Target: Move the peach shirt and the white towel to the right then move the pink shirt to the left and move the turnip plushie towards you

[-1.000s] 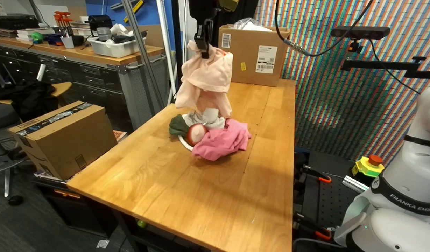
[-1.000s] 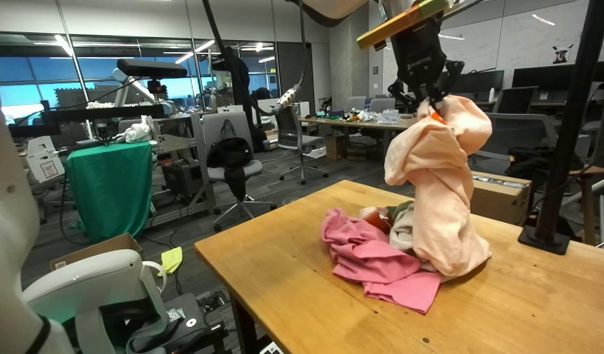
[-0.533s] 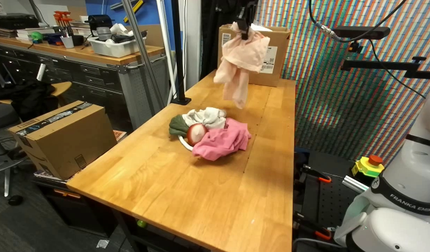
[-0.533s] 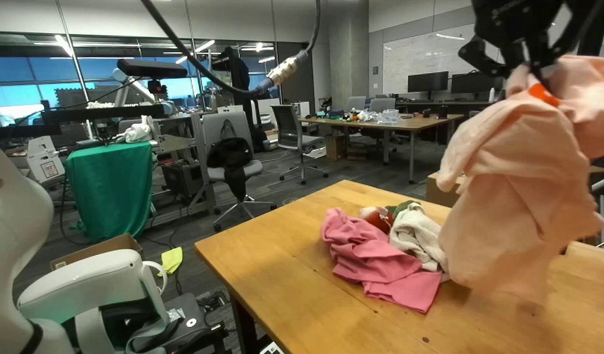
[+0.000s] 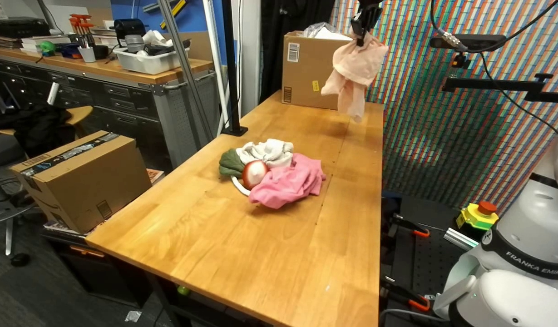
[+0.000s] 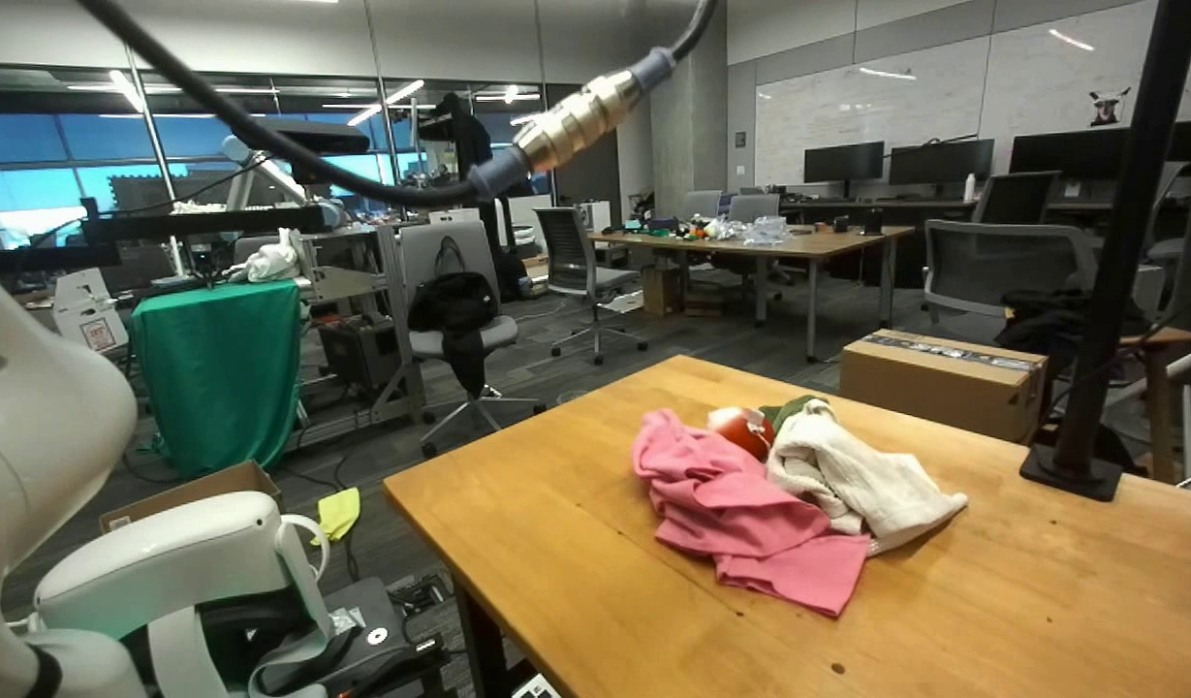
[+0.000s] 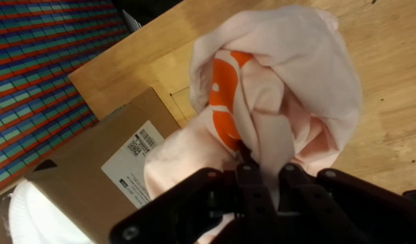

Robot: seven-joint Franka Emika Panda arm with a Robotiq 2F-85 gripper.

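Note:
My gripper [image 5: 361,42] is shut on the peach shirt [image 5: 357,66], which hangs bunched above the table's far end in an exterior view. In the wrist view the gripper [image 7: 264,166] pinches a fold of the shirt [image 7: 296,44], and an orange print shows. On the table, the white towel [image 5: 270,153] lies crumpled behind the turnip plushie [image 5: 255,174] and the pink shirt [image 5: 290,184]. The plushie is red and white with green leaves. The towel [image 6: 886,485], pink shirt [image 6: 740,514] and partly hidden plushie [image 6: 742,431] also show in an exterior view, where gripper and peach shirt are out of view.
A cardboard box [image 5: 306,68] stands at the far end of the wooden table [image 5: 242,245], close to the hanging shirt; it also shows in the wrist view [image 7: 92,162]. A black post [image 5: 234,109] rises from the table's edge. A cable [image 6: 576,121] hangs beside the arm.
My gripper has carried the peach shirt from over the pile toward the table's far end, past the box front. The white towel is uncovered; the towel, pink shirt and plushie have stayed in place.

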